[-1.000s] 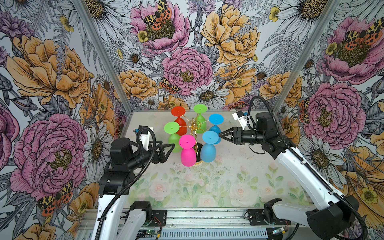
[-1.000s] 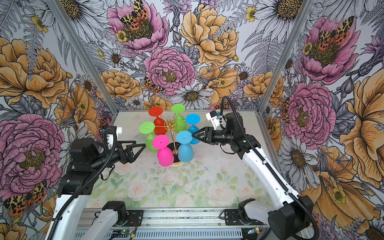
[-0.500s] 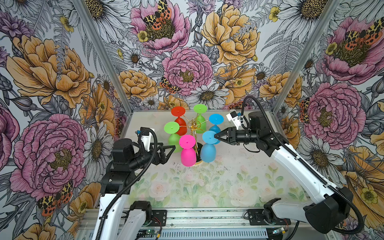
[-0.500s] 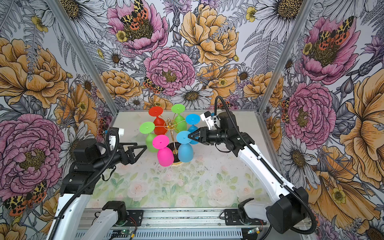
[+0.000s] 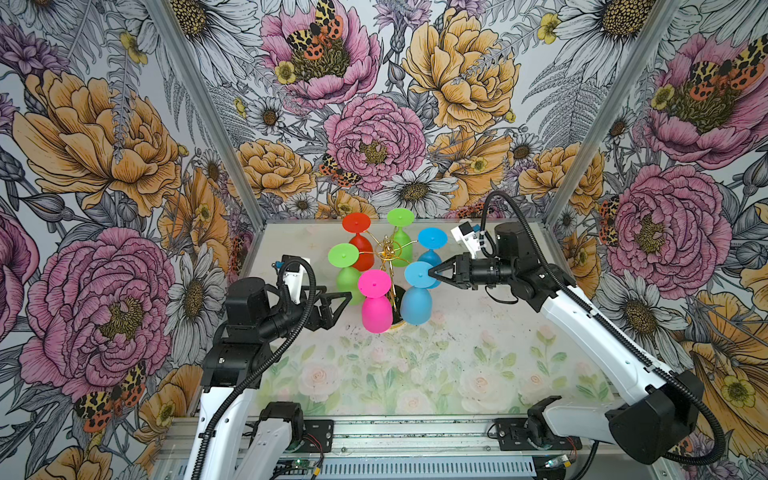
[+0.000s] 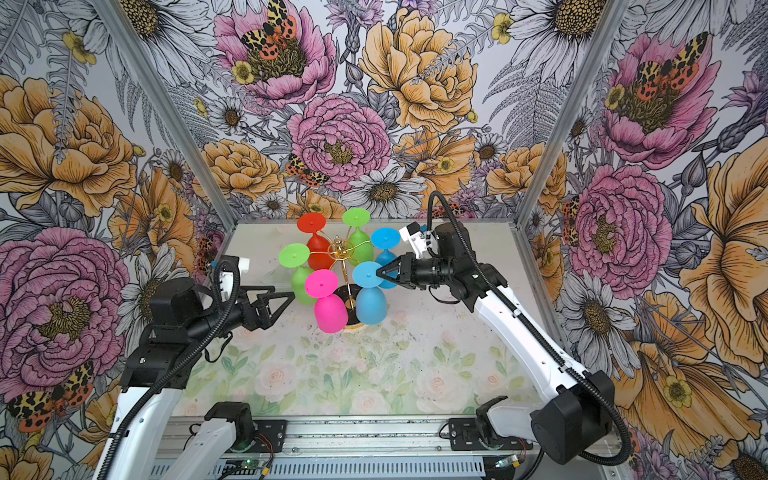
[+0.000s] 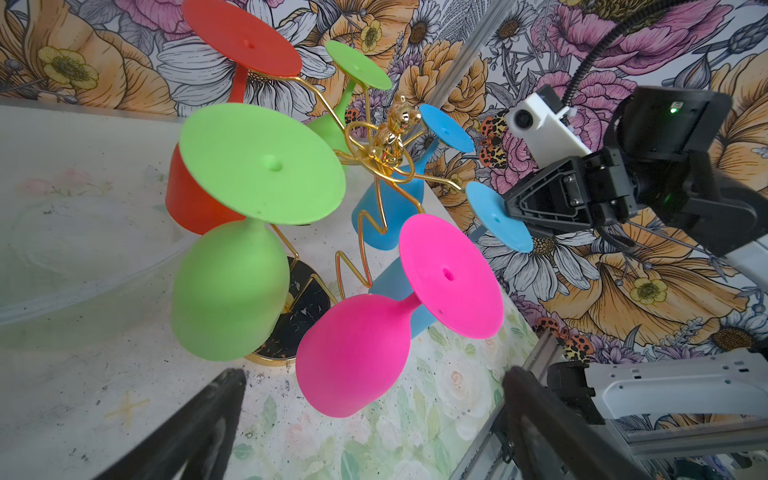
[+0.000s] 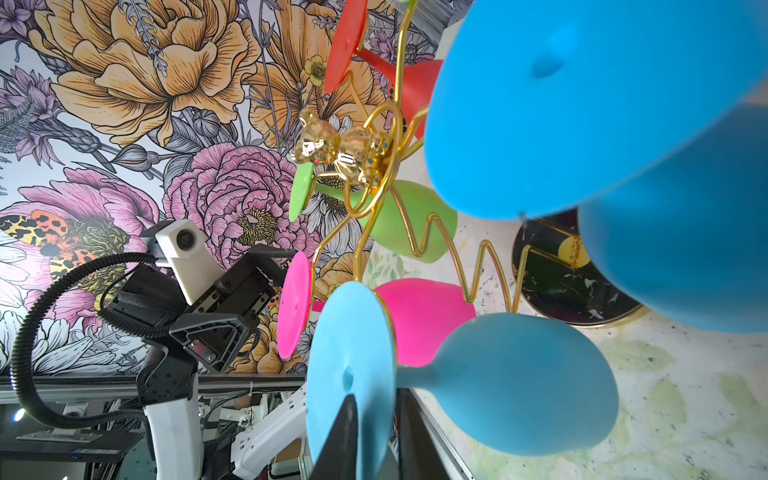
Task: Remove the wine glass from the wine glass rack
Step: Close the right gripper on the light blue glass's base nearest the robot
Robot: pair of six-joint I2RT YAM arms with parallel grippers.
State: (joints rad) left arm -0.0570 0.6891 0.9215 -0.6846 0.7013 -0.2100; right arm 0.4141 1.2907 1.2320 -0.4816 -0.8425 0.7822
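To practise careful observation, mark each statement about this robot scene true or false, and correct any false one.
1. Six wine glasses hang bowl-down on the wine glass rack. True.
2. The right gripper pinches the pink glass's foot. False: it grips the foot of the nearer blue wine glass.
3. The left gripper is open and holds nothing. True.
4. The rack lies toppled over. False: it stands upright.

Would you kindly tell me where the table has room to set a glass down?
Bare: the table in front, between the rack and the front rail. Crowded: around the rack, with hanging glasses, the left gripper and the right gripper beside it.
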